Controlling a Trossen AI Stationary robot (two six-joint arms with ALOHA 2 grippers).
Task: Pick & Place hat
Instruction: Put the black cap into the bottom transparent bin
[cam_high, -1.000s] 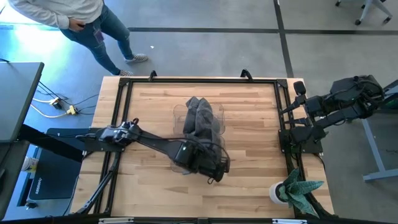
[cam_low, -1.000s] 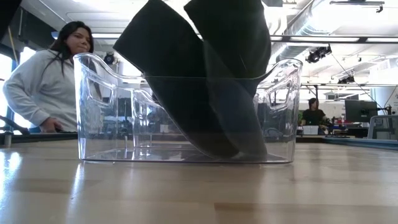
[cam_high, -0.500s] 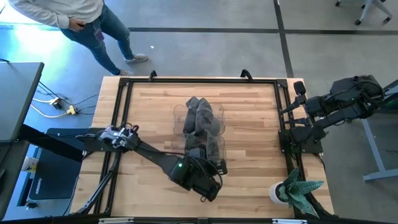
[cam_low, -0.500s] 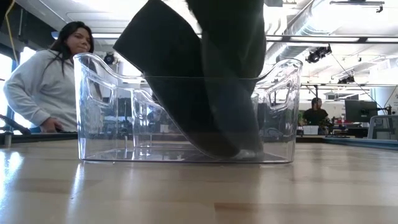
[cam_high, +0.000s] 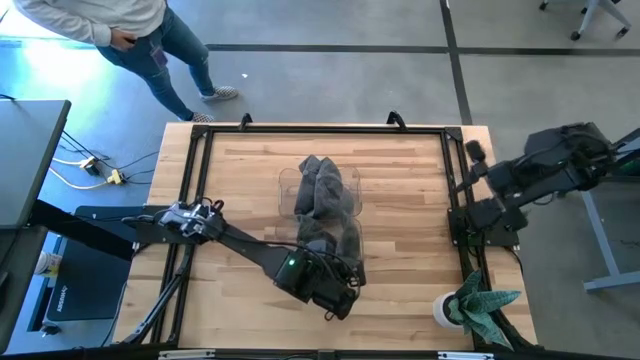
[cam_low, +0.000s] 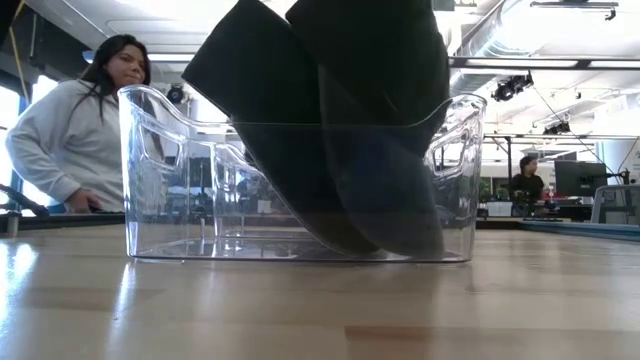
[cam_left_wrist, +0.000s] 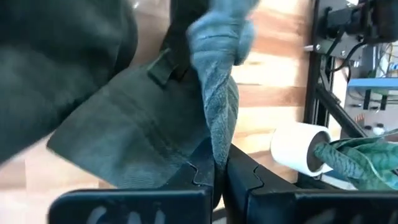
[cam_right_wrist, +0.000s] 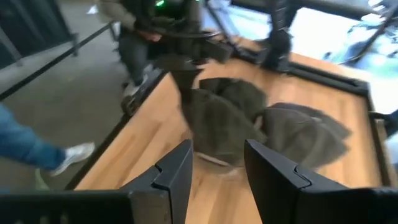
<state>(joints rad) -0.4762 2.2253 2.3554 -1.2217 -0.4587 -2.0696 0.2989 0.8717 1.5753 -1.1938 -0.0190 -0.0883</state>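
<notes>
A clear plastic bin (cam_high: 290, 195) stands at the table's middle; it also shows in the low view (cam_low: 160, 200). A dark grey hat (cam_high: 320, 182) lies in its far half and leans against the bin's inside (cam_low: 260, 110). My left gripper (cam_high: 343, 274) is at the bin's near end, shut on a second dark grey-green hat (cam_high: 335, 240), which fills the left wrist view (cam_left_wrist: 124, 130). My right gripper (cam_high: 472, 152) is open and empty over the table's right edge, and its fingers show in the right wrist view (cam_right_wrist: 217, 168). My left gripper pinches a folded edge of the hat's cloth (cam_left_wrist: 219, 140) between its two fingers, which come from the table's near side. The hat stretches away from the fingers into the bin's near half. Its lower end (cam_low: 405, 240) rests on the bin's floor.
A white pot with a green plant (cam_high: 470, 305) stands at the table's near right corner. A black frame (cam_high: 455, 200) runs around the tabletop. A person in a grey top (cam_low: 70, 130) stands beyond the far left corner. Bare wood lies left and right of the bin.
My left gripper, still shut on the hat, has gone toward the table's near edge, past the bin's near end. The held hat has sunk and spread deeper into the bin's near half, its lower end now reaching farther along the floor. My right arm has shifted slightly.
</notes>
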